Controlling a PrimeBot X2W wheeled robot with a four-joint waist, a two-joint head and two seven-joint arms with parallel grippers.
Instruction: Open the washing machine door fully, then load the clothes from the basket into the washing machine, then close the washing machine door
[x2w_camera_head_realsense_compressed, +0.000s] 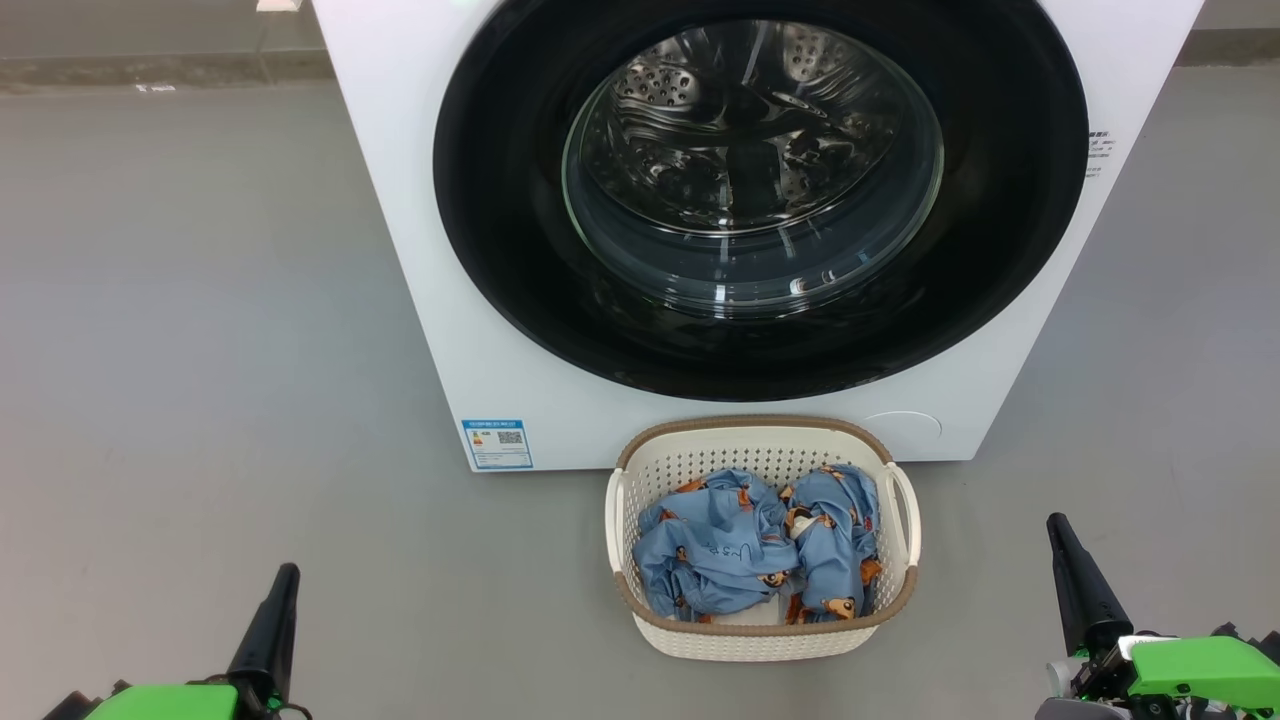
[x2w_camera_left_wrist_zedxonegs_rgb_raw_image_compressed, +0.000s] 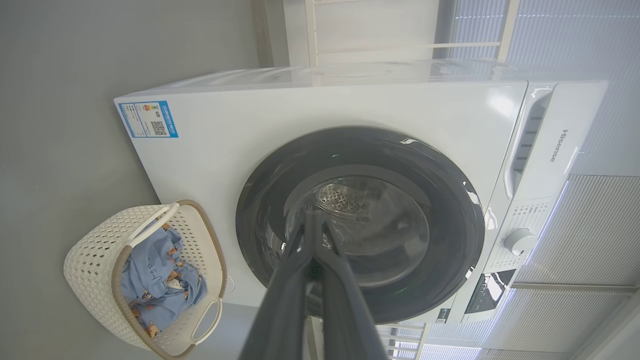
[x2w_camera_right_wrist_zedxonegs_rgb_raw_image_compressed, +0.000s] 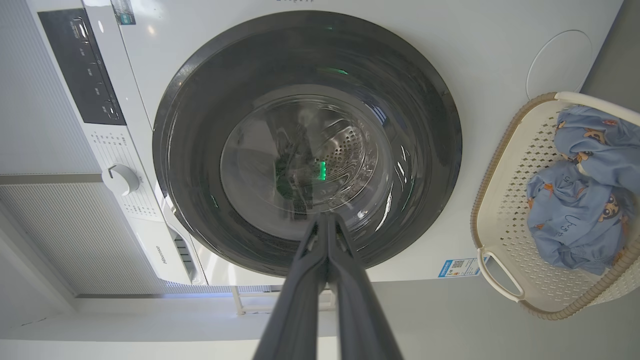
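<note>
With left gripper (x2w_camera_head_realsense_compressed: 288, 574) and right gripper (x2w_camera_head_realsense_compressed: 1057, 524) clenched empty, hook 1 behind the rim of the round glossy black door (x2w_camera_head_realsense_compressed: 500, 250).

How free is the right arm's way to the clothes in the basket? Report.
Probably yes: the right gripper has bare floor between it and the basket, whose top is open over the clothes. Its jaws are shut.

White washing machine (x2w_camera_head_realsense_compressed: 400, 200), glossy black door (x2w_camera_head_realsense_compressed: 500, 200), cream perforated basket (x2w_camera_head_realsense_compressed: 760, 640) with brown rim, light-blue bear-print clothes (x2w_camera_head_realsense_compressed: 720, 550)
</note>
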